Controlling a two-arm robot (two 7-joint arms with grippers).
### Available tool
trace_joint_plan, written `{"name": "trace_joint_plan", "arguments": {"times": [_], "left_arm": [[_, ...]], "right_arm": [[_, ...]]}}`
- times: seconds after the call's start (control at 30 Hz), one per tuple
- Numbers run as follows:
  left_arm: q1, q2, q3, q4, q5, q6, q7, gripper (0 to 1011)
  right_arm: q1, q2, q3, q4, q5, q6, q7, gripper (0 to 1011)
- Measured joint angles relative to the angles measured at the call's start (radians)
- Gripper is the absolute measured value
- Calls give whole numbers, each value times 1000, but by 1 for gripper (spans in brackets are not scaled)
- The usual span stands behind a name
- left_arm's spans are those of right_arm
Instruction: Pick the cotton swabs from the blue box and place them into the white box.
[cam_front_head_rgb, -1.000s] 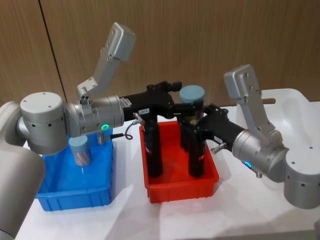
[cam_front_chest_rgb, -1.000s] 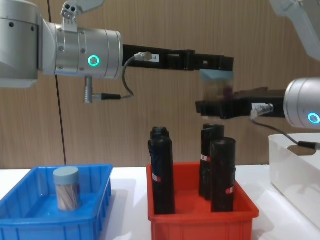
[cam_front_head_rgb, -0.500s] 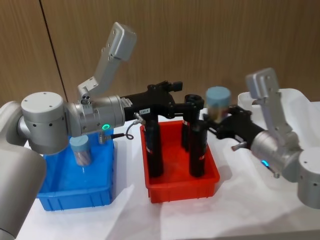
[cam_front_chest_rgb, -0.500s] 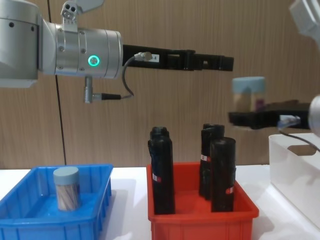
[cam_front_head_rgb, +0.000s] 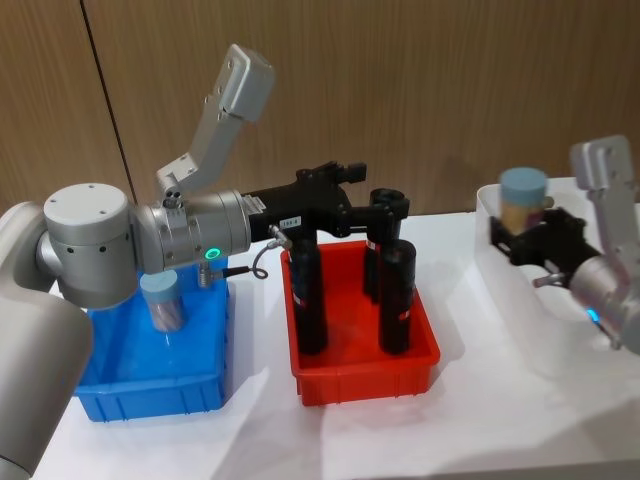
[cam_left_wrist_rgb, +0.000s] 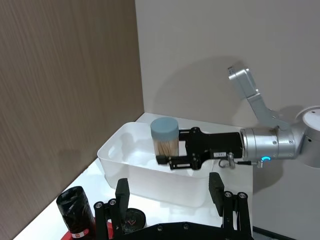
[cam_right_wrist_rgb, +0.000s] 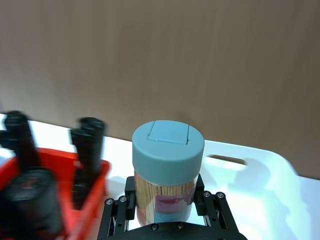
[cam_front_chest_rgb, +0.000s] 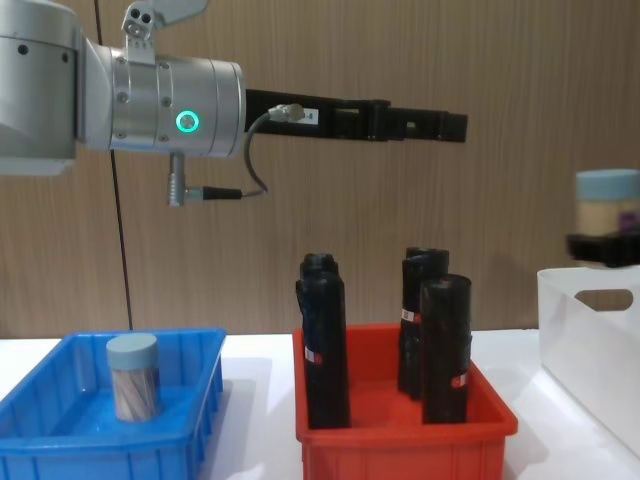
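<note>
On the near left of the tabletop (cam_front_head_rgb: 460, 430), the blue box (cam_front_head_rgb: 150, 385) holds one jar of cotton swabs (cam_front_head_rgb: 160, 300), upright toward its back, away from both sets of fingers. Beside it, at the middle, a red bin (cam_front_head_rgb: 360, 370) holds three tall black rolls (cam_front_head_rgb: 396, 295), all upright.

Above the red bin the left gripper (cam_front_head_rgb: 388, 208) reaches out level, higher than the tops of the rolls. Its fingers (cam_left_wrist_rgb: 122, 190) are spread wide with nothing between them.

Farther to the right stands the white box (cam_front_chest_rgb: 590, 345). The right gripper (cam_right_wrist_rgb: 166, 202) hangs over the end of this box nearest the red bin. It is clamped on a second jar of cotton swabs (cam_front_head_rgb: 524, 198), one finger pressing each side of the clear lower body. The pale blue lid rises well above the fingers. This jar is upright and sits clear above the box's rim, touching nothing but the fingers.
</note>
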Motion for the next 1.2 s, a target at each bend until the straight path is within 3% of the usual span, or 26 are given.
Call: {"name": "trace_joint_plan", "arguments": {"times": [0.37,0.67,0.7,0.87,1.2], "left_arm": [[0,0,0,0,0,0,0,1004],[0,0,0,0,0,0,0,1004],[0,0,0,0,0,0,0,1004],[0,0,0,0,0,0,0,1004],[0,0,0,0,0,0,0,1004]], "right_arm": [[43,24,48,123,7,-30,-53,650],[70,32,69,193,16,-53,-66,849],[74,34,73,208,20,-60,-67,917],[80,35,80,226,25,-72,-68,1002],[82,37,88,238,38,-95,-68,1001]]}}
